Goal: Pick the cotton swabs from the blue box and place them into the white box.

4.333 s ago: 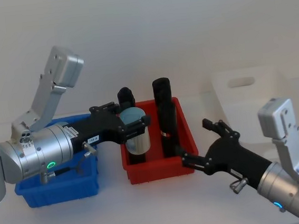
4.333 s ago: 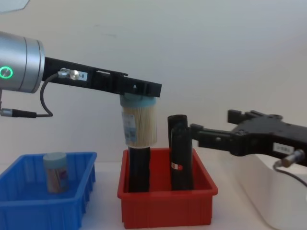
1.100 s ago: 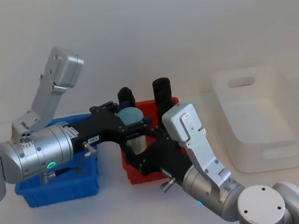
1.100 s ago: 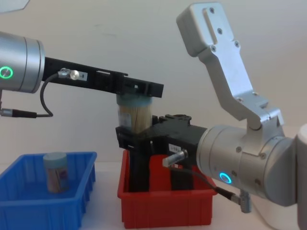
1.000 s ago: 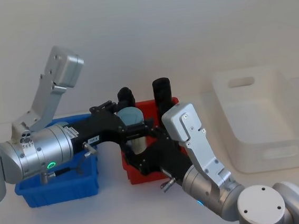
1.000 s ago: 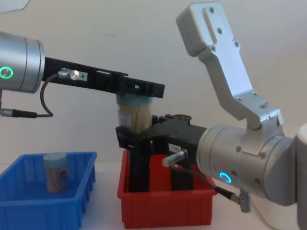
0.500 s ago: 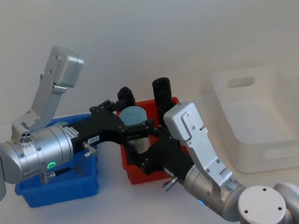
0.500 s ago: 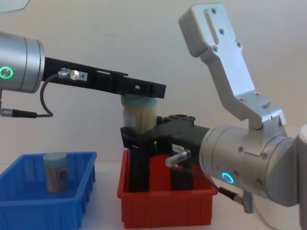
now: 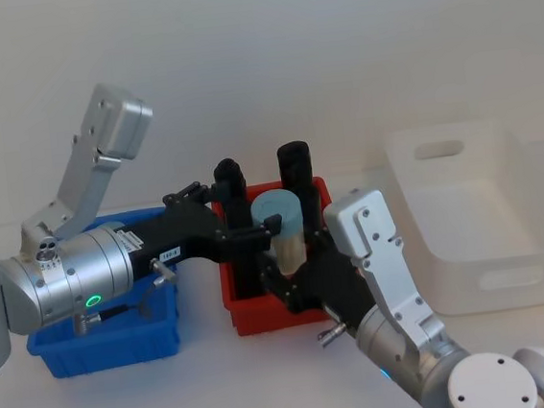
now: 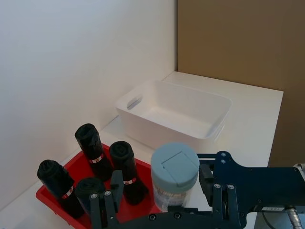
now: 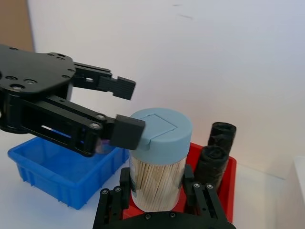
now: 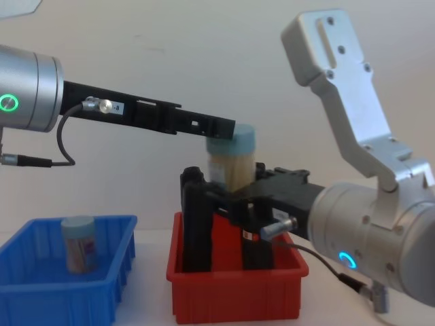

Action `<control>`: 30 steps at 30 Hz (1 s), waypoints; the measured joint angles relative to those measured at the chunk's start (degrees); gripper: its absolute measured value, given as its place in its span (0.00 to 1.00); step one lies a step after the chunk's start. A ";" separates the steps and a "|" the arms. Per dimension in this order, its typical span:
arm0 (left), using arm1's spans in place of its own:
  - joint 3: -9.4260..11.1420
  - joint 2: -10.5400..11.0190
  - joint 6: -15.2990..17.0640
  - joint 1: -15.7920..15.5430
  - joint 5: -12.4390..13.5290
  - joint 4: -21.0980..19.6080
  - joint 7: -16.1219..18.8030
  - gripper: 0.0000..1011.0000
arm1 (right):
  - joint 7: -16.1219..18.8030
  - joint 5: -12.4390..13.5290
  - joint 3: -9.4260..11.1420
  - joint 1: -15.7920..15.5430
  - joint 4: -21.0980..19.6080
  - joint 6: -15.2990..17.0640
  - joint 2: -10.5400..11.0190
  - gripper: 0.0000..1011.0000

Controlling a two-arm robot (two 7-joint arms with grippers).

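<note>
**Jar of cotton swabs (image 11: 159, 164) gripped above the red bin (image 9: 282, 311)**

The jar is held upright, its lower body clamped between the fingers (image 11: 190, 188) of the right gripper (image 11: 157, 186), over the black blocks (image 9: 296, 187) in the red bin. The left gripper (image 11: 125, 110) is seen at lid height with its fingers spread wide and nothing grasped. One pad (image 11: 129, 132) lies just beside the pale blue lid (image 11: 161, 128); contact cannot be told. A second jar (image 12: 78, 243) is seen standing in the blue box (image 12: 27, 292). The white box (image 9: 465, 205) is set well apart on the bench (image 9: 213, 388), to the right.
</note>
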 joint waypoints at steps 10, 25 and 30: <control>0.00 0.00 0.00 0.00 0.00 0.00 0.00 0.99 | -5.05 0.96 0.99 -3.23 -3.53 0.29 2.18 0.63; 0.00 0.00 0.00 0.00 -0.01 0.00 0.00 0.99 | -9.48 4.31 4.42 -6.73 -6.67 -1.04 6.42 0.63; 0.00 0.00 0.00 0.00 -0.01 0.00 0.00 0.99 | -9.68 5.16 5.80 -6.39 -5.38 -2.51 7.36 0.63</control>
